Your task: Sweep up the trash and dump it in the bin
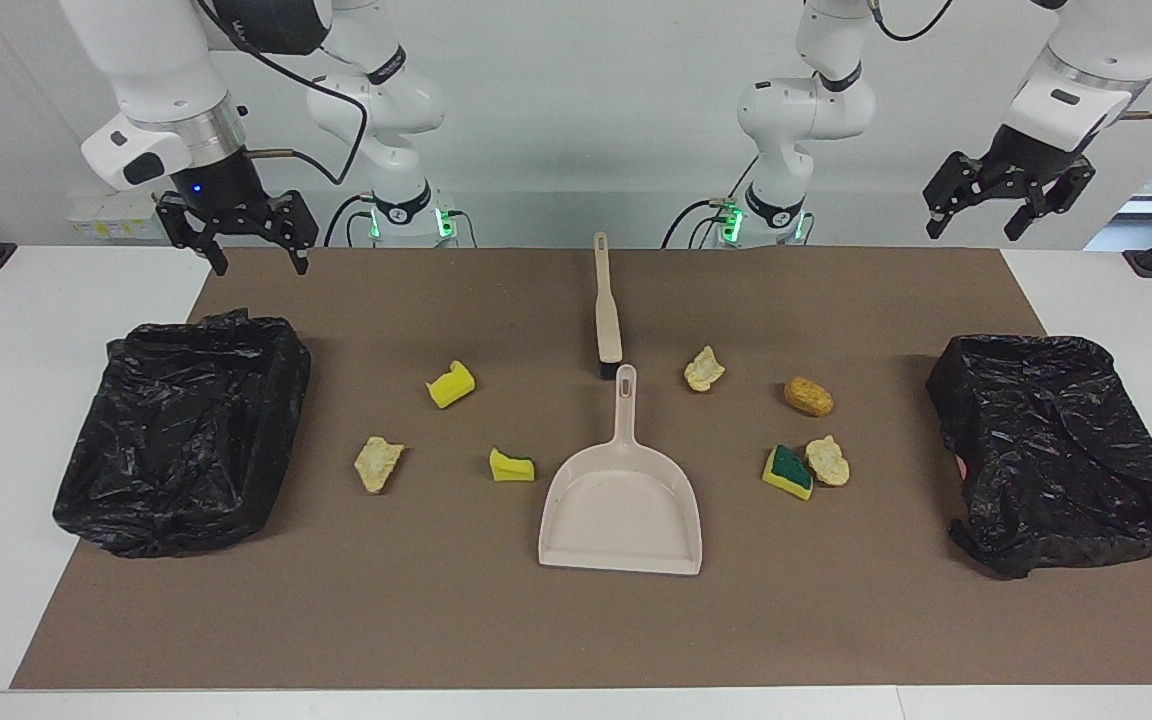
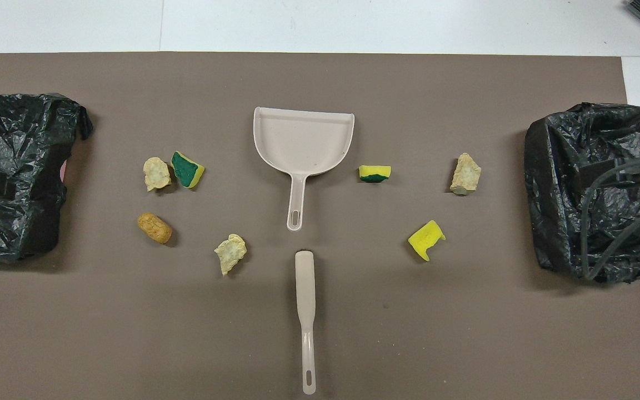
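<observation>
both arms waited raised, the left tool (image 1: 1011, 205) and right tool (image 1: 236, 240) spread and empty, each near a black crinkled-plastic-lined bin (image 1: 186, 430) (image 1: 1066, 450). the smooth beige dustpan (image 1: 621, 500) lay mid-mat, handle toward the robots, presumably for an easy grasp; the slim brush (image 1: 607, 305) lay in line just nearer them. the trash (image 1: 451, 385), spongy yellow chunks, crumbly pale bits and a brown lump, lay scattered to either side of the dustpan.

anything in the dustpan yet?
No. The beige plastic dustpan shows only its bare tray in both views; nothing covers its inside. All the scraps lie on the brown mat.
</observation>
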Available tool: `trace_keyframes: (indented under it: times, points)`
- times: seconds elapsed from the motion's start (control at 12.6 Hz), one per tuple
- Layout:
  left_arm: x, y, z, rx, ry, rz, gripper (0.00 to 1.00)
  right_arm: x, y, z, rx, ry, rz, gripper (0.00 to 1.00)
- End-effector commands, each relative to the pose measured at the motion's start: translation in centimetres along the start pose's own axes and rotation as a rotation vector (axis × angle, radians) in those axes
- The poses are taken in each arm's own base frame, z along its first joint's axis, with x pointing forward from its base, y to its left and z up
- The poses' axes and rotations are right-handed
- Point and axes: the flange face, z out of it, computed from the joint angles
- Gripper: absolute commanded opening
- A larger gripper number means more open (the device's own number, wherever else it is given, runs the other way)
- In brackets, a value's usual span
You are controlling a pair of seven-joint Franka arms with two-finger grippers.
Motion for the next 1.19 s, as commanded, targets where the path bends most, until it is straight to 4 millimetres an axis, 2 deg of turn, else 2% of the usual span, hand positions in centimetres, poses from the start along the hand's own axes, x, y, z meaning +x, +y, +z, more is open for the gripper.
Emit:
trace_keyframes:
  times: [0.0, 1.11]
  points:
    - [-0.4, -0.2, -0.3, -0.008, 0.007, 0.015, 1.0, -0.9, 0.6, 0.0, 0.007, -0.017, -0.011, 1.0]
    - [-0.7, 0.9, -0.3, -0.008, 0.0, 0.015, 1.0, -0.8, 0.6, 0.0, 0.009, -0.017, -0.012, 1.0]
